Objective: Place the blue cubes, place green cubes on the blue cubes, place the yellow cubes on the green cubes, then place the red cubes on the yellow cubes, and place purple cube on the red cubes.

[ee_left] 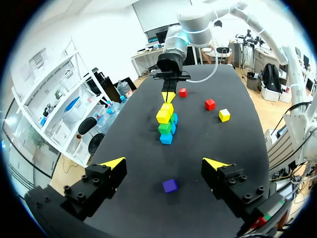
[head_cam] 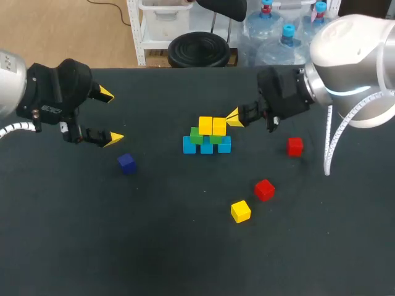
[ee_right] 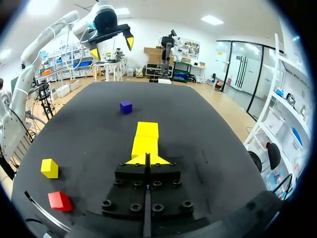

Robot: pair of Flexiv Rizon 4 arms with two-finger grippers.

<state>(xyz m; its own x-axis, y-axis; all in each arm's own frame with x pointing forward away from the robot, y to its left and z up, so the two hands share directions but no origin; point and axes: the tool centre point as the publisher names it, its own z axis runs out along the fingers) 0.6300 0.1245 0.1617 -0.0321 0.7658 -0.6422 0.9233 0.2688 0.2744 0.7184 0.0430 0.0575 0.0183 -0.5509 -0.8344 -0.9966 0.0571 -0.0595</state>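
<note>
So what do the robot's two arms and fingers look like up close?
Both are rounded silver-white tubes. The right arm shows a glowing blue ring and a white ribbed cable; the left arm has a similar cable. The left gripper and right gripper are blocky black, with pointed yellow-tipped fingers.

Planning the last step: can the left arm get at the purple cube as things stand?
Probably yes: the purple cube lies alone just ahead of the open left gripper, nothing between them.
</note>
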